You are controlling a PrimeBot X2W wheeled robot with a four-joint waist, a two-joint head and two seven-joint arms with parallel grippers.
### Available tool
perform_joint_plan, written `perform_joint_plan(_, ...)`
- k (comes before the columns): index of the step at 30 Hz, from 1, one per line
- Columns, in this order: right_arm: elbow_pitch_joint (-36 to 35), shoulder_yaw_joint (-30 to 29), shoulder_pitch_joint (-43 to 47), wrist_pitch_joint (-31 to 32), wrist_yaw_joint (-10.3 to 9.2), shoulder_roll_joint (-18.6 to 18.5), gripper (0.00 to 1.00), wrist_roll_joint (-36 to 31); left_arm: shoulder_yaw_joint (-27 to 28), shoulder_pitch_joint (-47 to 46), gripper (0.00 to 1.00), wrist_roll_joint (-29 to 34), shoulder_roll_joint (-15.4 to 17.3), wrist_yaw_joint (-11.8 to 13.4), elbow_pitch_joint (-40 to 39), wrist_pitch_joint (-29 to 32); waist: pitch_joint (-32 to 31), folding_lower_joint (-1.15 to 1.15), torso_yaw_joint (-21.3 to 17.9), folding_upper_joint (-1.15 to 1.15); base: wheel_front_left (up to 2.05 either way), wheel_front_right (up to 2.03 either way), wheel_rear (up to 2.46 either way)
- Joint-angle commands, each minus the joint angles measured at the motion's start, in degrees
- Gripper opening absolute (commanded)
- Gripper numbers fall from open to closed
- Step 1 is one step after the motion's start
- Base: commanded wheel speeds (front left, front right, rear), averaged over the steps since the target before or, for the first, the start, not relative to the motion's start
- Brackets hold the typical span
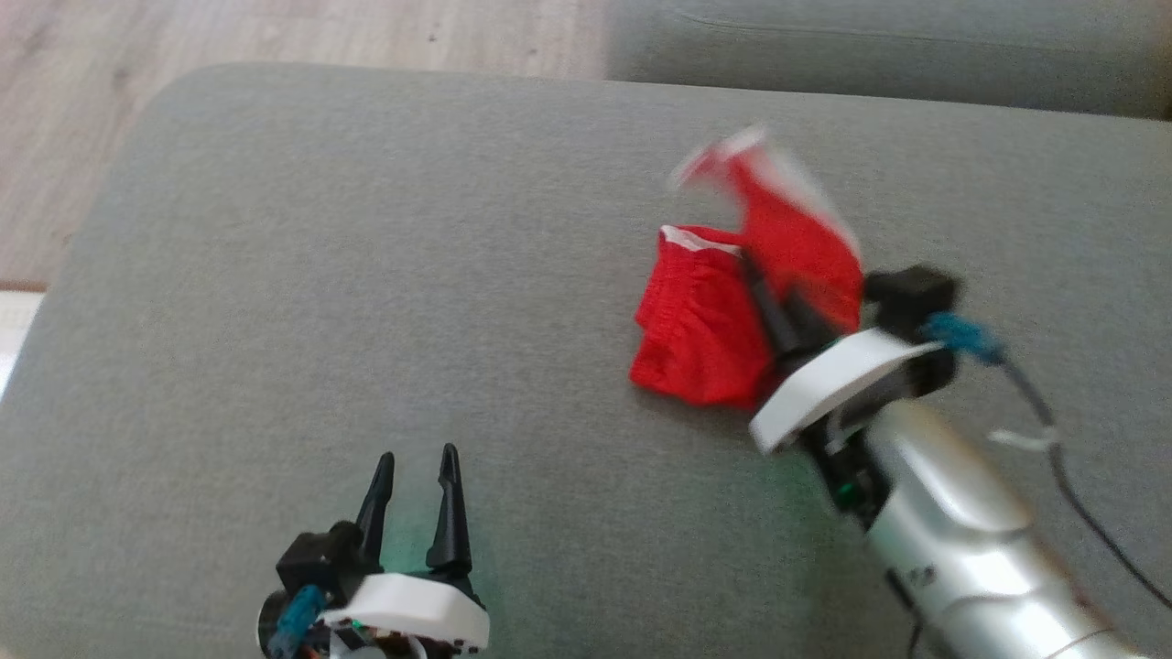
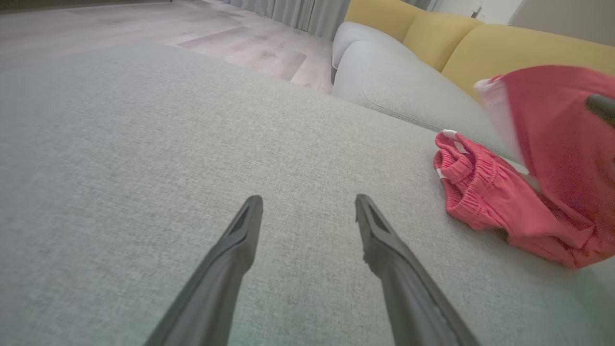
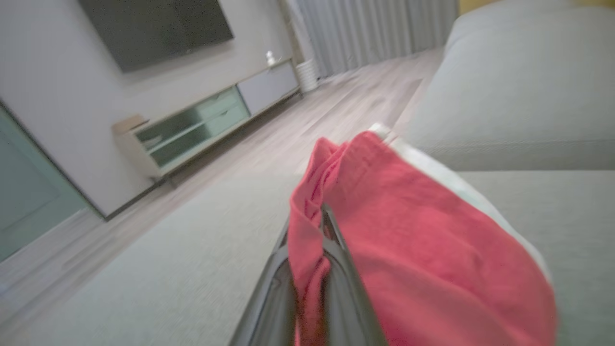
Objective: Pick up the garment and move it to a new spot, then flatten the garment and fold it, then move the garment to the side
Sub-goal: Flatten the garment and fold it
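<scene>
A broad grey woven-fabric seat cushion (image 1: 366, 320) is recorded as the work surface, bordered by pale wood-plank flooring (image 1: 275, 37) at its far left and a second grey cushion (image 1: 870, 46) beyond it. Towards the right half of the seat a small red cloth garment with an elasticated waistband and white edging (image 1: 705, 329) is found. Its lower bulk is bunched on the cushion, while an upper flap is held raised and is blurred in the head view. The right gripper (image 1: 769, 293) is seen closed tight on a fold of that red cloth, the fabric being pinched between the two dark fingers and draped over them in the right wrist view (image 3: 324, 211). The left gripper (image 1: 417, 458) is noted low over bare cushion at the near edge, its fingers spread wide with nothing between them, well apart from the garment. The step in hand is judged to be a fold, as the raised flap is being swung over the bunched cloth. The next move is judged to call for the pinch to be released so that the raised flap is laid over the rest of the garment where it lies. No brand, label or legible writing is found on the garment, the grippers or the furnishings.
</scene>
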Motion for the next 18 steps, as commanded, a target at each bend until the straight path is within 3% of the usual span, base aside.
perform_joint_plan(1, -1.2, 2.0, -0.3, 0.6, 0.11, 1.3, 0.0, -1.4, 1.2, -1.6, 1.0, -0.3, 0.4, 0.0, -1.3, -0.4, 0.1, 0.0, 1.6, 0.0, 0.0, 0.0, 0.0)
perform_joint_plan(2, -0.4, 3.1, 0.1, 1.5, 0.11, 2.1, 0.0, -1.7, 1.1, -1.7, 1.0, -0.3, 0.4, 0.0, -1.2, -0.4, 0.1, 0.0, 2.2, 0.0, 0.0, 0.0, 0.0)
perform_joint_plan(3, 0.6, 3.6, 0.5, 2.3, 0.11, 2.9, 0.38, -1.6, 0.9, -1.8, 1.0, -0.3, 0.4, 0.0, -1.1, -0.4, 0.1, 0.0, 2.7, 0.0, 0.0, 0.0, 0.0)
perform_joint_plan(4, 1.2, 4.0, 0.8, 2.2, 0.11, 3.6, 1.0, -1.6, 0.8, -1.9, 1.0, -0.2, 0.4, 0.0, -1.0, -0.4, 0.1, 0.0, 3.1, 0.0, 0.0, 0.0, 0.0)
perform_joint_plan(8, 0.6, 6.4, 1.9, 0.6, 0.11, 5.1, 1.0, -1.1, 1.4, -2.3, 1.0, 0.6, 0.4, 0.2, -0.7, -0.4, 0.1, 0.0, 2.9, 0.0, 0.0, 0.0, 0.0)
perform_joint_plan(11, -0.7, 7.2, 3.0, -1.3, 0.11, 4.6, 1.0, -1.8, 3.2, -2.6, 1.0, 2.2, 0.4, 0.2, -0.7, -0.4, -0.4, 0.0, 0.8, 0.0, 0.0, 0.0, 0.0)
perform_joint_plan(18, -2.7, -4.4, 6.0, -2.5, 0.11, 1.8, 1.0, -6.6, 5.6, -2.7, 1.0, 6.0, 0.4, 0.8, -1.7, -0.4, -1.5, 0.0, -3.6, 0.0, 0.0, 0.0, 0.0)
